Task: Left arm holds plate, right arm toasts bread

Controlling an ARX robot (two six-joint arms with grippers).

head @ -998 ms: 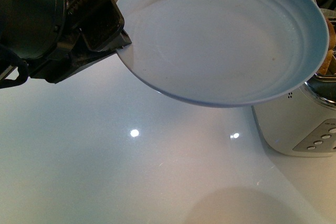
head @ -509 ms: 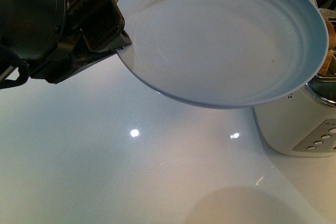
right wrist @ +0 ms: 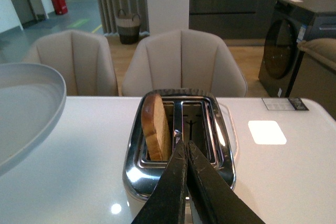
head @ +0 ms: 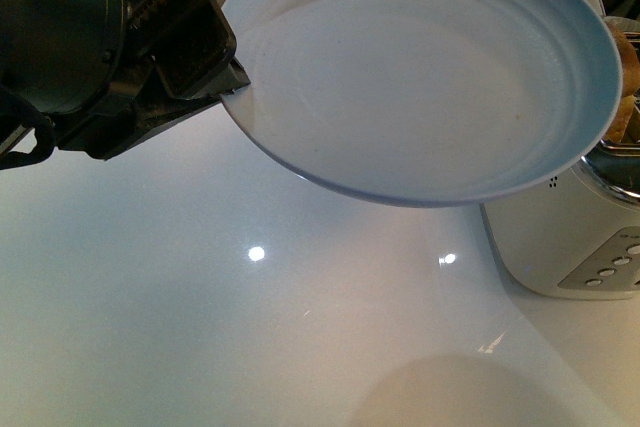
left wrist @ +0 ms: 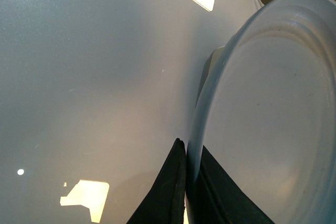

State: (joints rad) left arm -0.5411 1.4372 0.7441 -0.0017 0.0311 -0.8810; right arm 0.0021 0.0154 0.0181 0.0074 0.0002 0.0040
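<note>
The left pincer is clamped on the rim of the empty plate above the counter, while the right pincer, tips together and empty, hovers over the bread slice standing in the toaster toward the far right corner, so the plate should probably be held level and close.

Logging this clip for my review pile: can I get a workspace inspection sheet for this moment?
Surface: glossy white table, lamp reflections on it.
Job's things: plate held in the air, tilted, empty; bread standing in one slot of the toaster, top sticking out.
Clutter: small printed label lying on the table.
Grippers: left gripper clamped on the plate's rim; right gripper shut, empty, above the toaster.
Cables: nothing seen.
Surroundings: beige chairs behind the table; dark appliance beyond.
</note>
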